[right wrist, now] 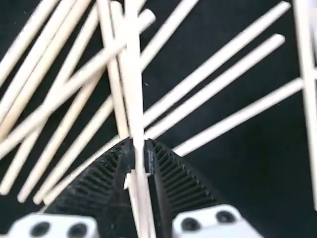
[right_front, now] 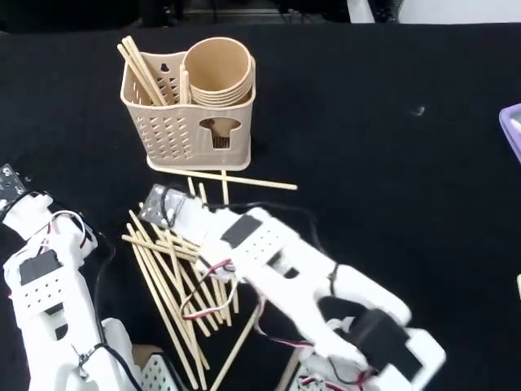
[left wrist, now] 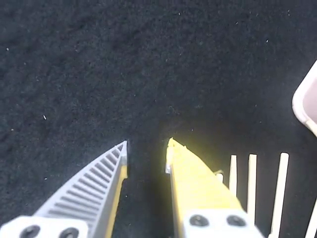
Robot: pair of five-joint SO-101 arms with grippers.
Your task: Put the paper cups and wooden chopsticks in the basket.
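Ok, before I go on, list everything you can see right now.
basket: one, beige, far middle of table.
paper cups: one nested stack, tan, inside basket.
chopsticks in basket: a few, pale wood, leaning beside cups.
loose chopsticks: many, pale wood, piled before basket.
purple object: one, cut off at view's edge.
table: one, black.
left claw: one, grey and yellow, open over bare table.
right claw: one, black, shut on a loose chopstick.

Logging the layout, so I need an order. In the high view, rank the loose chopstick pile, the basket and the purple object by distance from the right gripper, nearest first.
From the right gripper, shut on a chopstick:
1. the loose chopstick pile, right under it.
2. the basket, beyond it toward the far side.
3. the purple object, at the table's right edge.
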